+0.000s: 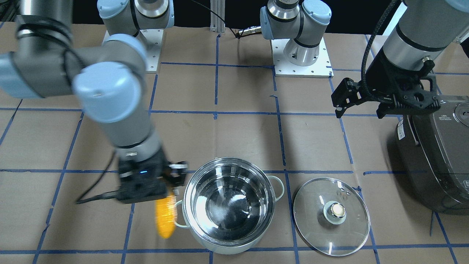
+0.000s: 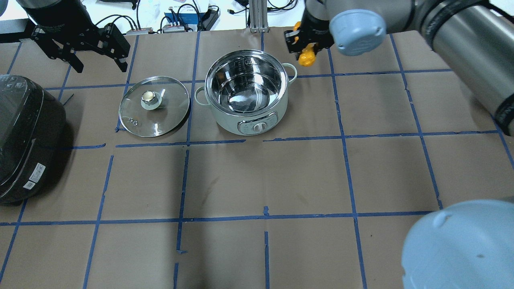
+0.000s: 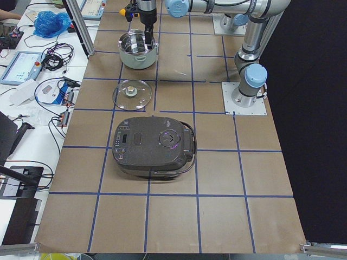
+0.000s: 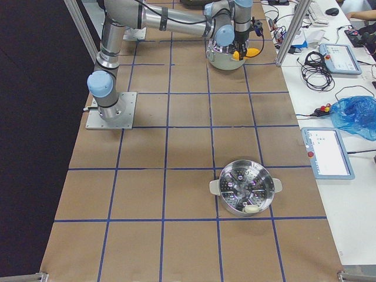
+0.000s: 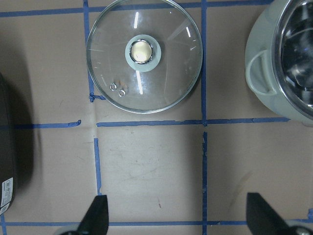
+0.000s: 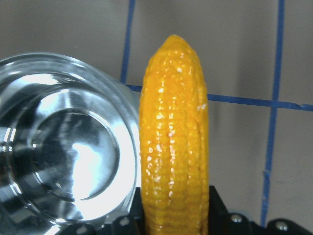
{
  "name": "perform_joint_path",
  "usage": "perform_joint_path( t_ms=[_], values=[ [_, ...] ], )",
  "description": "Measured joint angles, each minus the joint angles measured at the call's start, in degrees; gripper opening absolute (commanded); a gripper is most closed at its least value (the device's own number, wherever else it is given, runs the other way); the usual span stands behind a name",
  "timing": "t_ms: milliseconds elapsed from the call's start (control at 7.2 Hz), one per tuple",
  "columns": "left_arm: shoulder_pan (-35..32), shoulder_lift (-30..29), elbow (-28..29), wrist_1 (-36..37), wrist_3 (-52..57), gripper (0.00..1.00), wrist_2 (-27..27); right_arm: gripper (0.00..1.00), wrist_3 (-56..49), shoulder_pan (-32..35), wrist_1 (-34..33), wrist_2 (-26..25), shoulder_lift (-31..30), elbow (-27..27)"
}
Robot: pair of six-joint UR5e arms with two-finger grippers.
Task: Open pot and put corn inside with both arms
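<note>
The right end effector (image 1: 172, 183) clamps the corn (image 1: 165, 216) just beside the pot (image 2: 241, 120). The left end effector (image 2: 100, 66) gapes wide and empty on the pot's other side.

A robotics lab is showing: robot arms (image 4: 98, 87) are standing bolted to plates (image 1: 301, 60) on a blue-taped surface (image 2: 305, 176), teach pendants (image 4: 326, 151) and cables (image 3: 57, 54) lying alongside.

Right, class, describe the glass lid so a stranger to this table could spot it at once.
Start at the taped brown table and find the dark grey rice cooker and the open steel pot. Between them, flat on the paper, lies the glass lid. It is the only see-through disc, with a round knob at its centre.
</note>
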Motion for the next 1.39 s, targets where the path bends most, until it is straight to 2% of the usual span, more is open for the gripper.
perform_joint_path(
  t_ms=[278, 556, 694, 833, 1389],
  values=[
    [-0.93, 1.36, -1.27, -0.25, 0.20, 1.00, -0.30, 0.05, 5.69, 7.87, -3.34, -1.52, 4.84, -1.82],
    [-4.23, 2.28, -2.28, 0.01, -0.20, 1.00, 0.22, 0.06, 6.64, 10.27, -5.00, -4.07, 9.14, -2.04],
    [-5.25, 2.67, -2.72, 0.26, -0.17, 1.00, 0.34, 0.31, 6.70, 10.49, -5.31, -4.39, 10.43, -1.88],
    [-5.61, 2.90, -3.02, 0.38, -0.01, 1.00, 0.37, 0.99, 6.67, 10.56, -5.40, -4.49, 11.21, -1.66],
    [-5.73, 2.97, -3.74, 0.53, 0.32, 1.00, 0.23, 1.00, 5.71, 9.98, -4.95, -4.54, 10.56, -2.02]
  ],
)
